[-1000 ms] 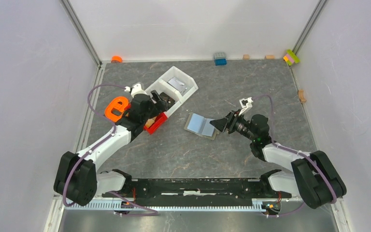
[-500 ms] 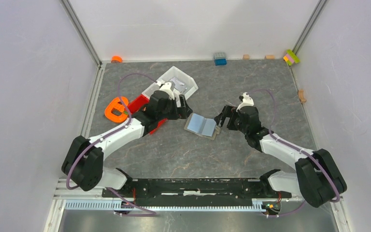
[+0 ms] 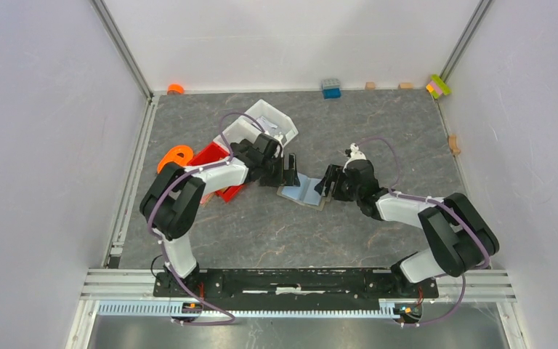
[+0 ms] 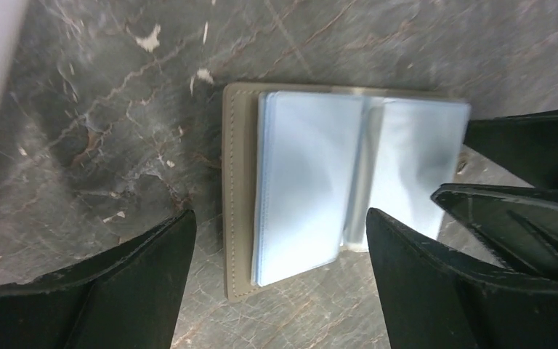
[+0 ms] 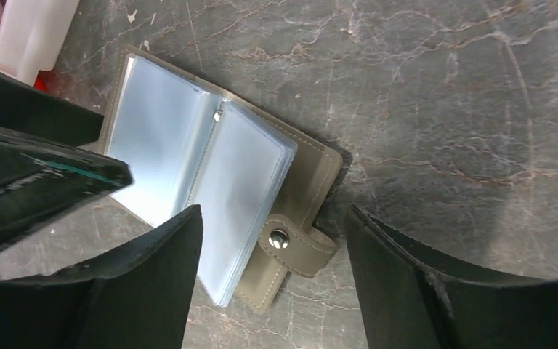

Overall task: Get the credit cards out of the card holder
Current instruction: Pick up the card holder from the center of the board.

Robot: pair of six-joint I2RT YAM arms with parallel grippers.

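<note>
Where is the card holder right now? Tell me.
Top view: the card holder lies open mid-table, between the left gripper and the right gripper, just right of the red bin.

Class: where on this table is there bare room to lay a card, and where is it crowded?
Free: the table between card holder and arm bases; the far right, near the blue block. Crowded: left, around red bin, white bin.
</note>
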